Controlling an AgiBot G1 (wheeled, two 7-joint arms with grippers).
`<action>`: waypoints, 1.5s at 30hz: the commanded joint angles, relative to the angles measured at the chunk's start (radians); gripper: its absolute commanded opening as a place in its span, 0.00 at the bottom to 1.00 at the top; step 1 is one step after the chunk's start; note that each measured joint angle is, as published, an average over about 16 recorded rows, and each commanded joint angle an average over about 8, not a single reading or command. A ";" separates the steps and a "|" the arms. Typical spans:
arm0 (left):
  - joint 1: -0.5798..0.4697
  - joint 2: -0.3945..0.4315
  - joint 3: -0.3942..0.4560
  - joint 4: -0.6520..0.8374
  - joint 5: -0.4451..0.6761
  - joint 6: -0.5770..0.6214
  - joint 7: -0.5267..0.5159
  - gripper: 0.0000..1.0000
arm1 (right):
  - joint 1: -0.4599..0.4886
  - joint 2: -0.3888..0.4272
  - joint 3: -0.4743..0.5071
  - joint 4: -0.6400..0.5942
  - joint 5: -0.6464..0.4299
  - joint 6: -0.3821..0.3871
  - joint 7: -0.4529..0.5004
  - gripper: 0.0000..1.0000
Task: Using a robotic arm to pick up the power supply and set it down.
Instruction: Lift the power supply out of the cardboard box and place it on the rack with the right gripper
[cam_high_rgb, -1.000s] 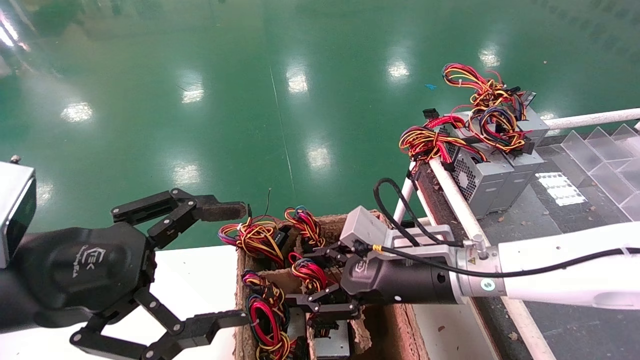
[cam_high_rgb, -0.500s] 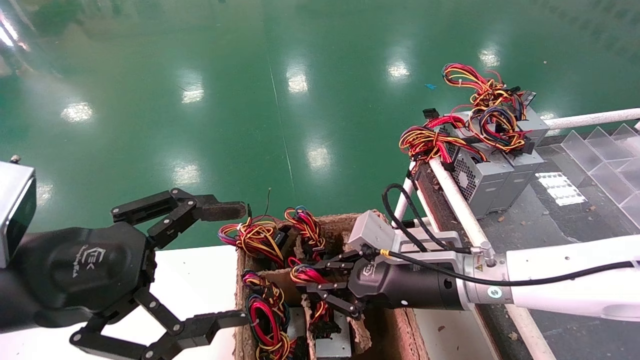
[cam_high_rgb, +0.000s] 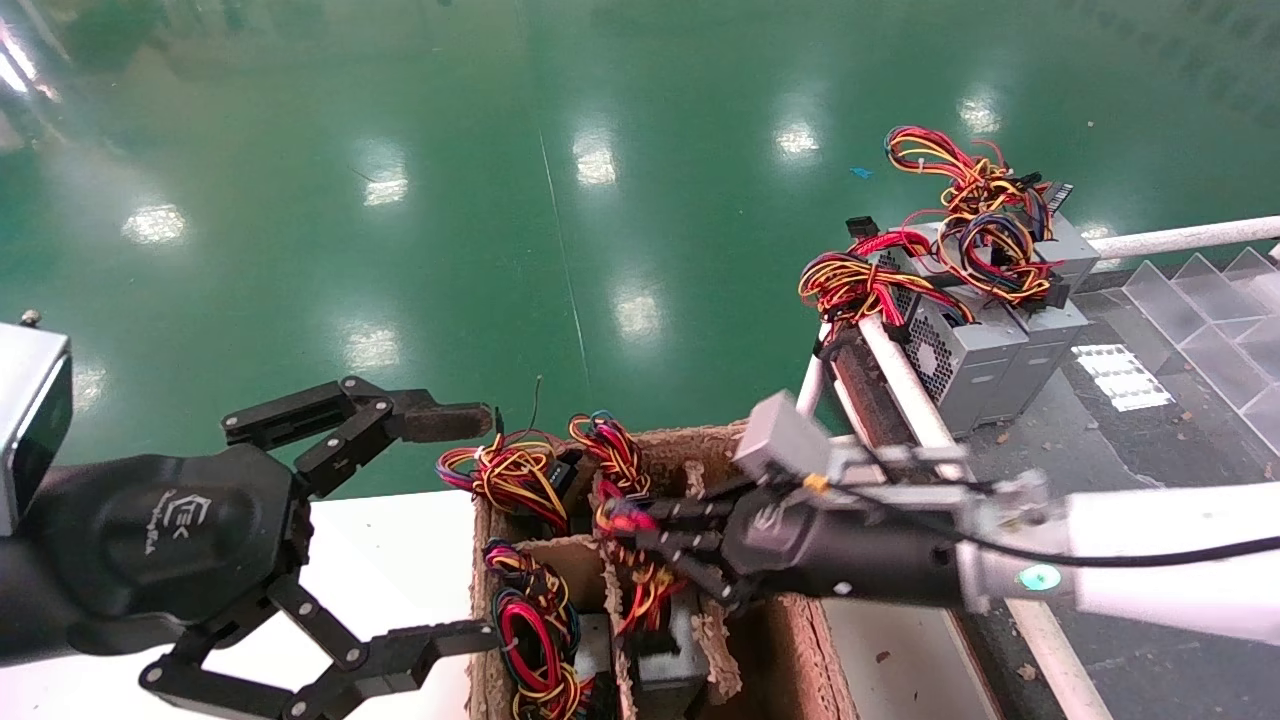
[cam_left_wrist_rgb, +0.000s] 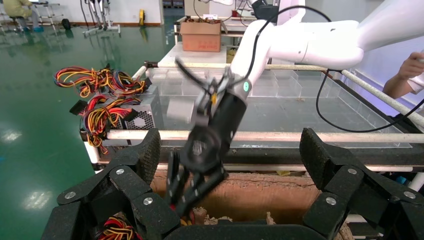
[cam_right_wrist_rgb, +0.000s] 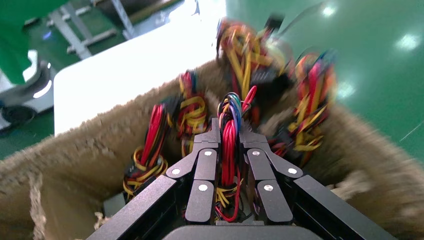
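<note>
In the head view my right gripper (cam_high_rgb: 625, 525) reaches into a divided cardboard box (cam_high_rgb: 790, 640). Its fingers are shut on the red and magenta wire bundle (cam_right_wrist_rgb: 229, 145) of the power supply. The grey body (cam_high_rgb: 685, 640) hangs below the wires, tilted inside a middle compartment. In the right wrist view the wires run straight between the closed fingertips of the right gripper (cam_right_wrist_rgb: 229, 132). My left gripper (cam_high_rgb: 465, 528) stays wide open beside the box's left wall, holding nothing. The left wrist view shows the left gripper (cam_left_wrist_rgb: 230, 150) looking across at the right gripper (cam_left_wrist_rgb: 187, 192).
More wire bundles (cam_high_rgb: 535, 620) fill some of the box's other compartments. Several grey power supplies (cam_high_rgb: 965, 350) with yellow and orange wires stand on the dark bench behind a white pipe rail (cam_high_rgb: 900, 380). Clear plastic dividers (cam_high_rgb: 1200, 300) lie far right. A white table (cam_high_rgb: 390, 560) sits under my left arm.
My right gripper closed on the red wire bundle, then drew back to the right and upward, and the grey body rose in its compartment. The left arm has not moved.
</note>
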 joint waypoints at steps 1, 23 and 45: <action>0.000 0.000 0.000 0.000 0.000 0.000 0.000 1.00 | -0.006 0.021 0.018 0.023 0.021 0.003 0.000 0.00; 0.000 0.000 0.001 0.000 0.000 0.000 0.000 1.00 | 0.128 0.316 0.381 0.122 0.255 0.160 -0.109 0.00; 0.000 0.000 0.001 0.000 -0.001 0.000 0.000 1.00 | 0.394 0.429 0.271 -0.369 -0.098 0.134 -0.278 0.00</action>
